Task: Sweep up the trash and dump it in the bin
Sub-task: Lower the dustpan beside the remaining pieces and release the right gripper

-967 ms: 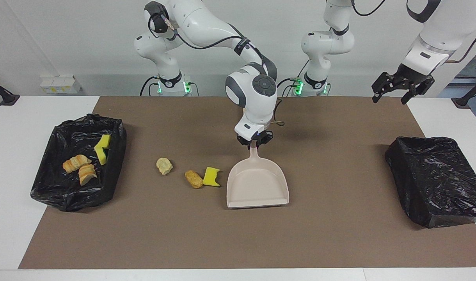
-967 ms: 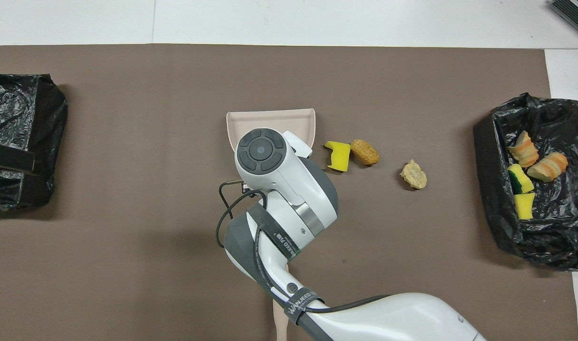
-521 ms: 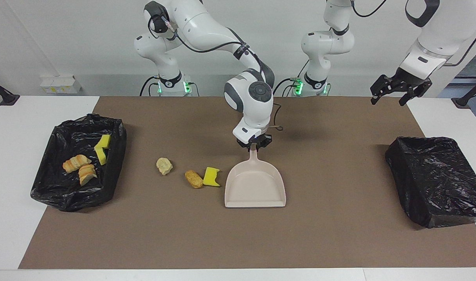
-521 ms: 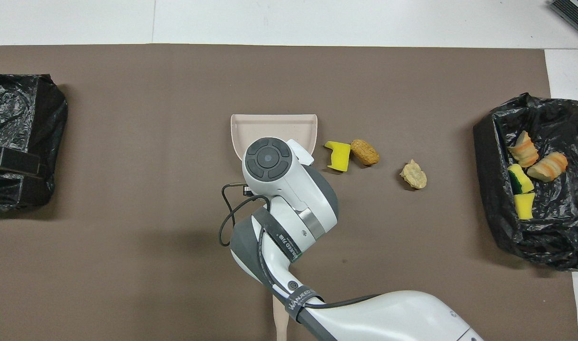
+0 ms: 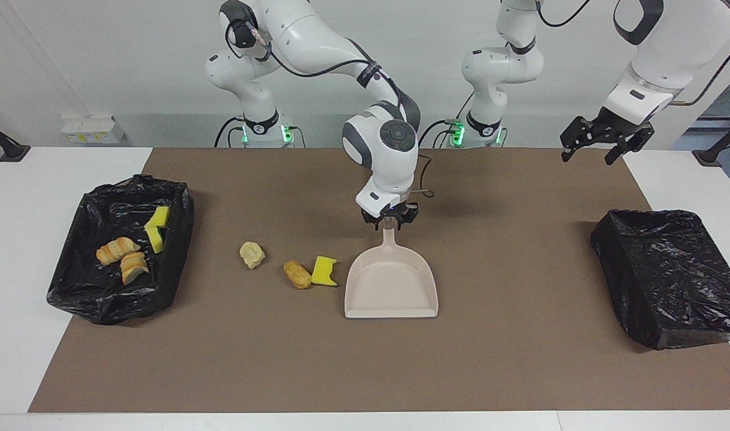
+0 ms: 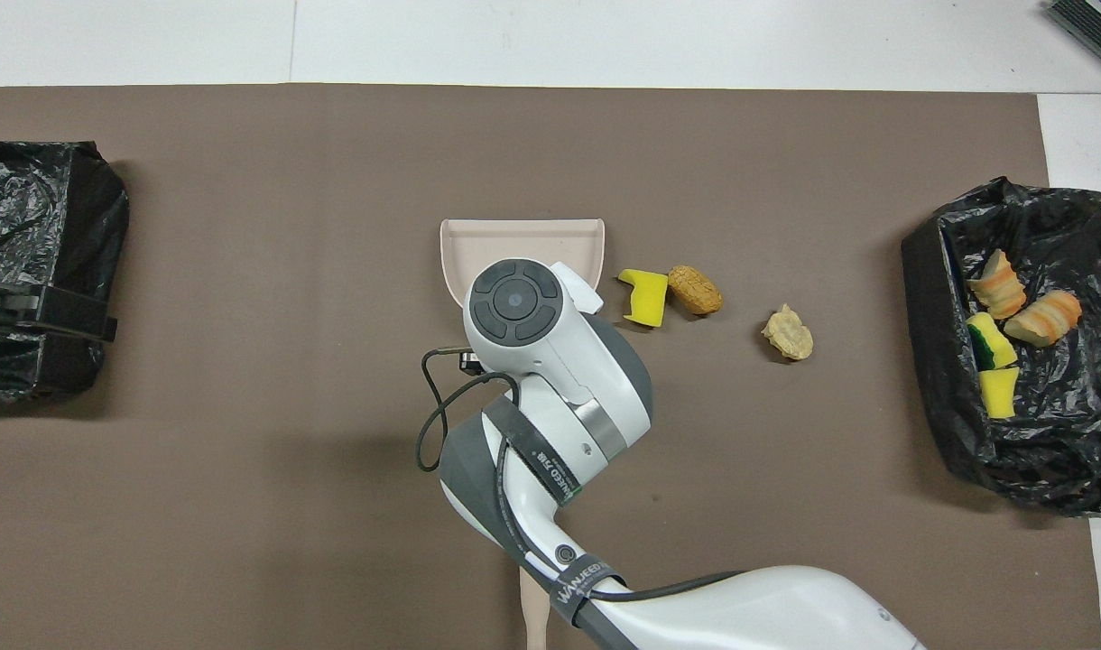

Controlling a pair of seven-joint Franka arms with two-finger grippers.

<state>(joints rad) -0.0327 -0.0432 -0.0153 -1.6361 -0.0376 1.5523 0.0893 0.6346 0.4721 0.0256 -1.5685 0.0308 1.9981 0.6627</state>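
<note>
Three pieces of trash lie on the brown mat: a pale tan lump [image 5: 252,254] [image 6: 789,332], a golden-brown piece [image 5: 297,274] [image 6: 694,289] and a yellow sponge chunk [image 5: 324,270] [image 6: 645,296]. The sponge is right beside the beige dustpan [image 5: 391,287] [image 6: 522,238], which lies flat with its mouth pointing away from the robots. My right gripper [image 5: 390,219] is at the tip of the dustpan's handle; the overhead view hides it under the wrist. The bin [image 5: 90,293] [image 6: 929,271] at the right arm's end holds bread pieces [image 5: 121,256] and yellow sponges [image 5: 157,230]. My left gripper [image 5: 586,157] hangs open and empty, high over the other bin.
A second black-lined bin [image 5: 664,275] [image 6: 54,199] stands at the left arm's end of the table. A beige handle [image 6: 532,609] shows on the mat close to the robots, partly under the right arm. White table borders the mat.
The dustpan has straightened and settled flat, shifting slightly toward the trash. The right wrist has barely moved. The left gripper has drifted down and inward.
</note>
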